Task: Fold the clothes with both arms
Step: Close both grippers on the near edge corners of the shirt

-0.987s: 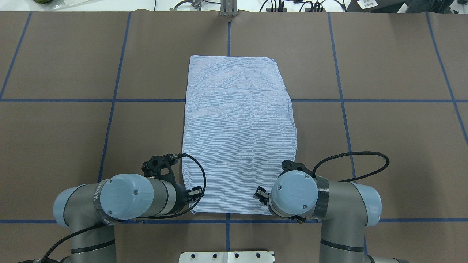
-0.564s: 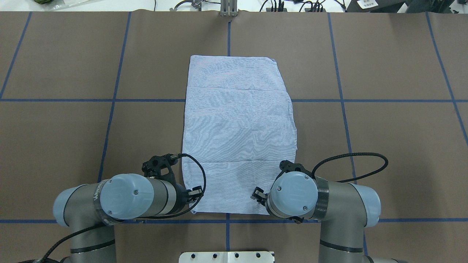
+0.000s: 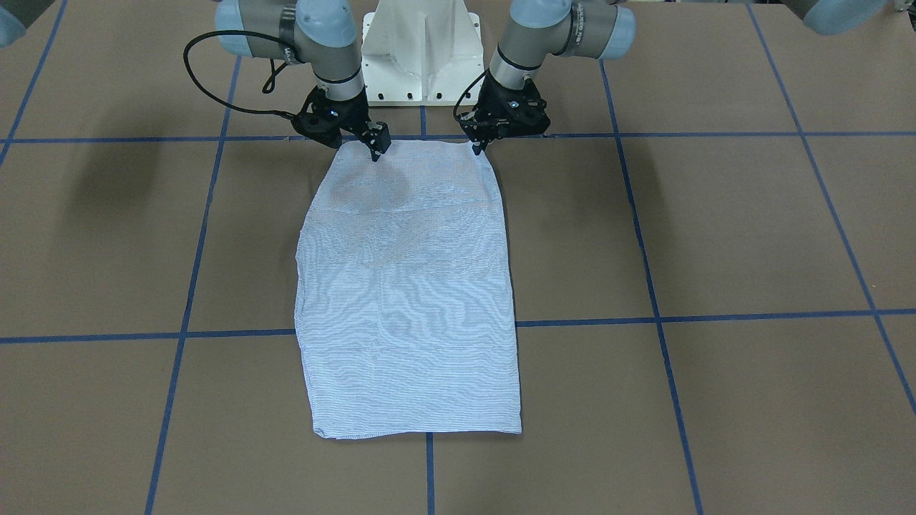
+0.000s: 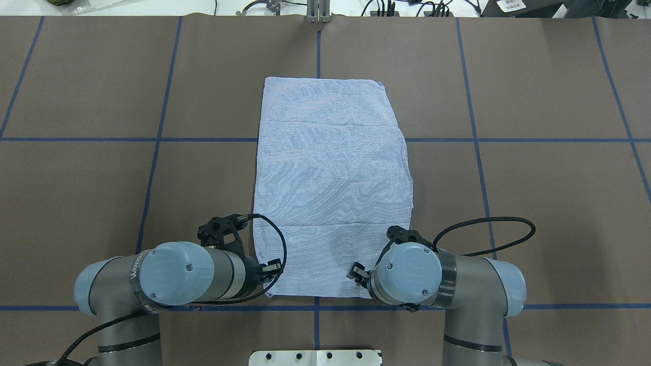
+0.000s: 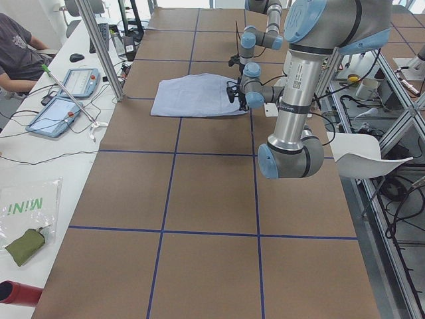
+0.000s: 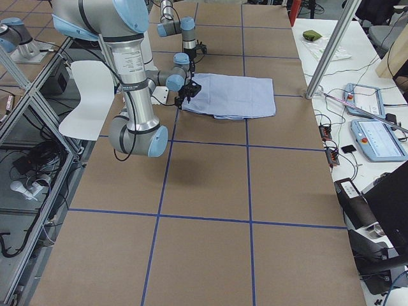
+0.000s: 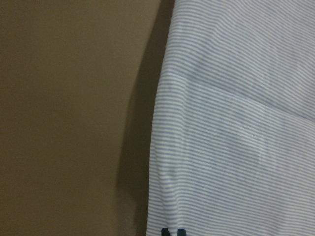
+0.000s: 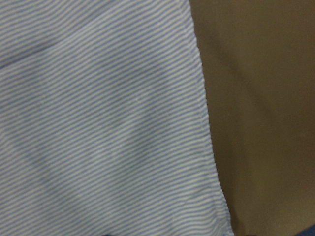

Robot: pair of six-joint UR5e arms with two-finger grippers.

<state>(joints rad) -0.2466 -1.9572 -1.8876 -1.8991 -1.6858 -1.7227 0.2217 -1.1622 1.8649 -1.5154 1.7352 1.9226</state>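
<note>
The light blue striped shirt [image 4: 330,188] lies flat on the brown table, folded into a long rectangle with its back up; collar, buttons and pocket are hidden. It also shows in the front view [image 3: 408,300]. My left gripper [image 4: 269,267] is at the shirt's near-left corner [image 3: 476,146]. In its wrist view, two dark fingertips [image 7: 181,232] sit close together on the shirt's edge. My right gripper [image 4: 356,272] hovers over the near-right corner [image 3: 377,150]. Its wrist view shows only the striped cloth [image 8: 98,123] and table, but its jaws stand open.
The white pedestal base [image 3: 422,57] stands just in front of the shirt's near edge. A metal post [image 4: 318,12] and cables line the far table edge. Tablets [image 5: 60,113] and a seated person [image 5: 16,46] are on the operators' side. Blue tape lines grid the table.
My right arm has shifted slightly inward over the shirt's near-right corner. My left arm and the shirt have not moved.
</note>
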